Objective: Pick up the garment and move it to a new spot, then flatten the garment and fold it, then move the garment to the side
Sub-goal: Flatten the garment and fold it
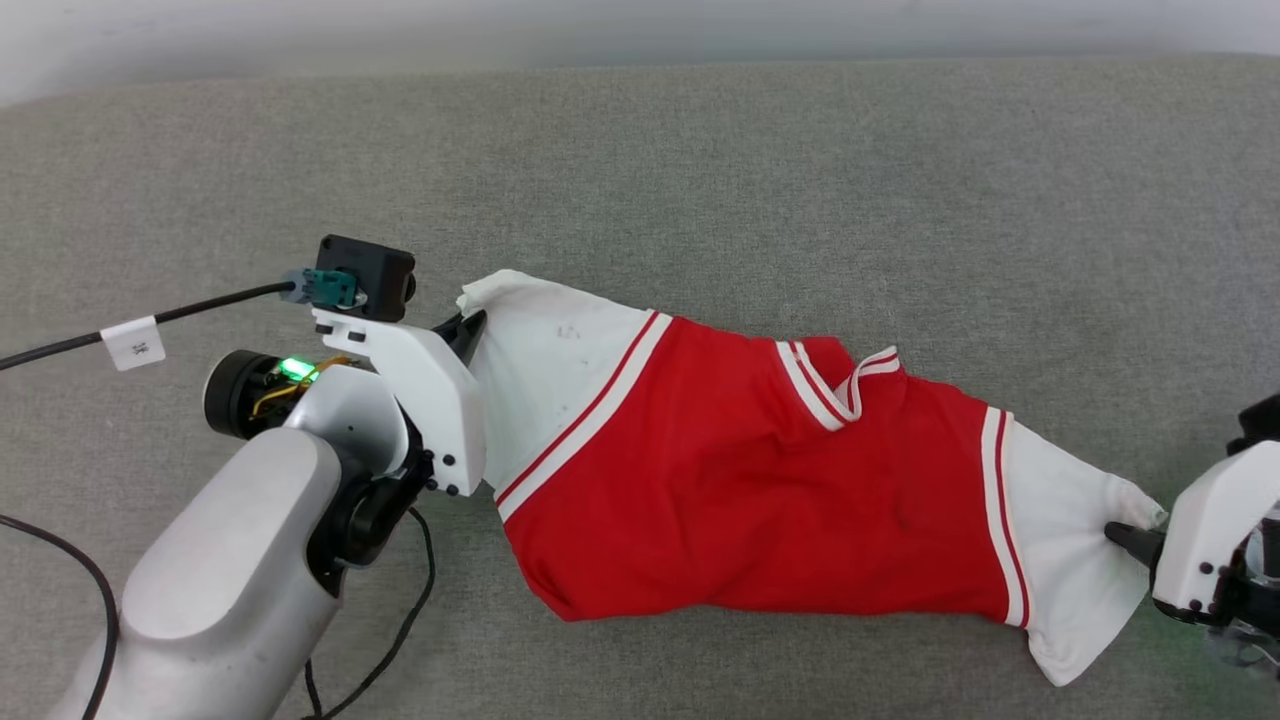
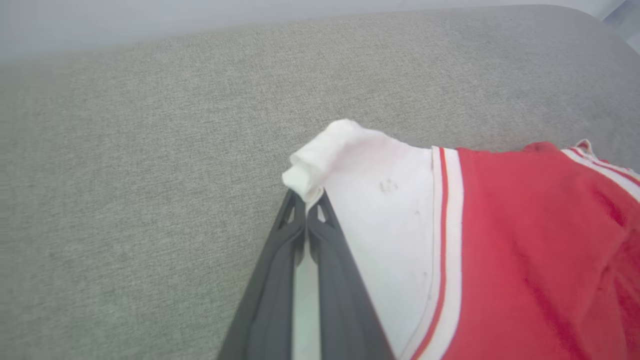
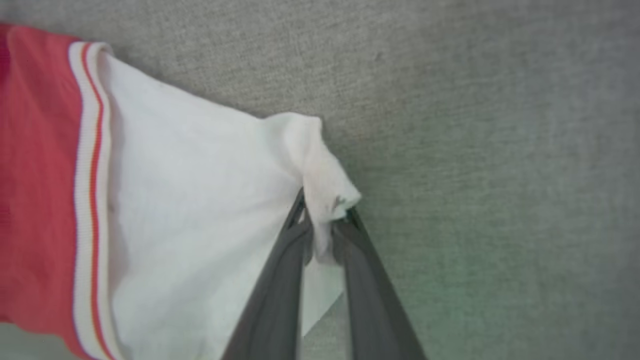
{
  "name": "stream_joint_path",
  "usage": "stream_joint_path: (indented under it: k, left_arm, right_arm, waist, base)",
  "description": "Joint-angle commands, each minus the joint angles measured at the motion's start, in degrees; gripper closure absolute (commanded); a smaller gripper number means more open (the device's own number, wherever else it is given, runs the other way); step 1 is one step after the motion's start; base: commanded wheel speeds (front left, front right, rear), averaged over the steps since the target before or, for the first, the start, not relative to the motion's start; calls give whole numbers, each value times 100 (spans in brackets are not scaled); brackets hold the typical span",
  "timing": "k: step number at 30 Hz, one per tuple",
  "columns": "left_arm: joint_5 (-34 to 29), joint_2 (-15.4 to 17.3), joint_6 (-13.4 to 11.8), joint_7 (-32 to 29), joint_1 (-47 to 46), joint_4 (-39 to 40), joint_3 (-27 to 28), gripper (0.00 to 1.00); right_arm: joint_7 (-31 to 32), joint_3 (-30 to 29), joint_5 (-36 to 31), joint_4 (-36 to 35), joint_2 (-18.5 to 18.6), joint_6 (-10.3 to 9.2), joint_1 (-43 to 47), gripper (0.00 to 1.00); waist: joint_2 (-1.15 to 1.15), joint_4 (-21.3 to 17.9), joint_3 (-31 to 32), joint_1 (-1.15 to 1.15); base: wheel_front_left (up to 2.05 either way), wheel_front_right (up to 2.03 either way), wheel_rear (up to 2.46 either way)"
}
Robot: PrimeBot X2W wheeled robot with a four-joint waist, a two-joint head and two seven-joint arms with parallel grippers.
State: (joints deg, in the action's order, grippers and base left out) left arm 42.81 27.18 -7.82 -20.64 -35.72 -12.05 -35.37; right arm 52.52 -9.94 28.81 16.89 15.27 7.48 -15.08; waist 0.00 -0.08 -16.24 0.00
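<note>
1. Spanning the grey fabric surface (image 1: 700, 150) crosswise before me, the red jersey T-shirt (image 1: 740, 470) is stretched out and rumpled, with its plain red side up and its neckline toward the far edge.
2. Left gripper (image 1: 470, 328): I see it clenched on the tip of the white left-hand sleeve (image 1: 550, 370).
3. Right gripper (image 1: 1125, 535): its fingers pinch a bunched corner of the white right-hand sleeve (image 1: 1070, 570).
4. Black cable (image 1: 200, 305): it trails from my left wrist.

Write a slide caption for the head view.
The left gripper and right gripper each pinch a white sleeve of the red jersey T-shirt, spread between them over a grey fabric surface.
</note>
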Motion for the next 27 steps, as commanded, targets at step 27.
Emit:
stream_joint_path:
  k: [27]
  left_arm:
    - [-207,-188,318,1569,-1550,-2064,586,100]
  right_arm:
    - [-1638,913,-917,465,755,-1,-2600,100]
  waist:
    - [0,-190,1452,0]
  base:
    - [0,0,0]
